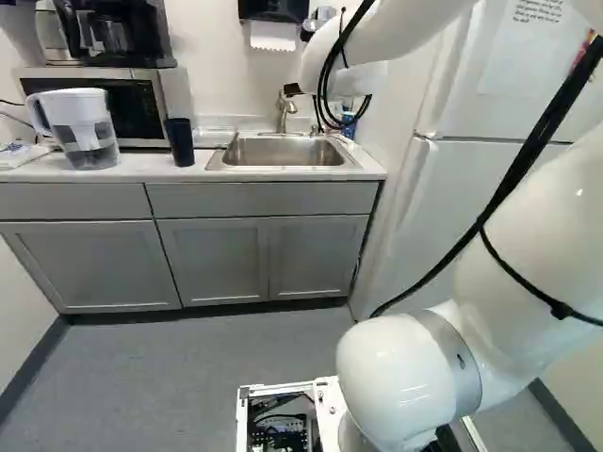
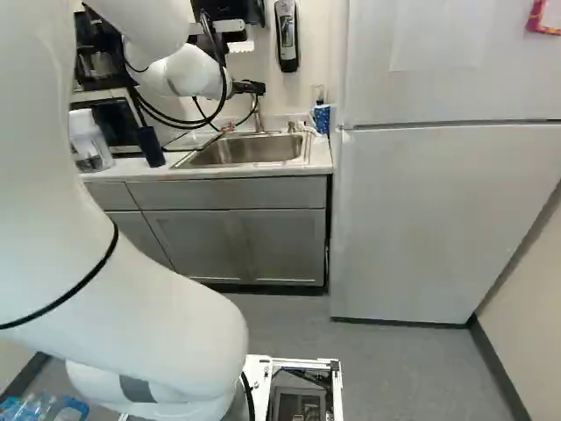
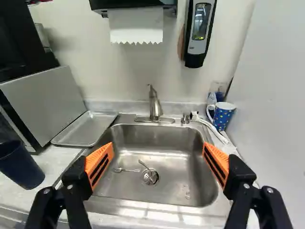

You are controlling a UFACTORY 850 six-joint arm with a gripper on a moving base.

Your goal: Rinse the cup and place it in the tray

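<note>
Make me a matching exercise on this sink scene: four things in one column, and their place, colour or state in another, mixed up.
1. Plain cup
2. Tray
3. Faucet
4. Gripper

A. At the back of the sink
B. Open, holding nothing
C. Dark blue
D. Flat on the counter, beside the microwave

Pairs: 1-C, 2-D, 3-A, 4-B

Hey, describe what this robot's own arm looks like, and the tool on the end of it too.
The arm is glossy white with thick, rounded sections and a grey band around one joint. Black cables run along its outside. The tool is black, with two fingers carrying bright orange, wedge-shaped pads marked by dark slots.
</note>
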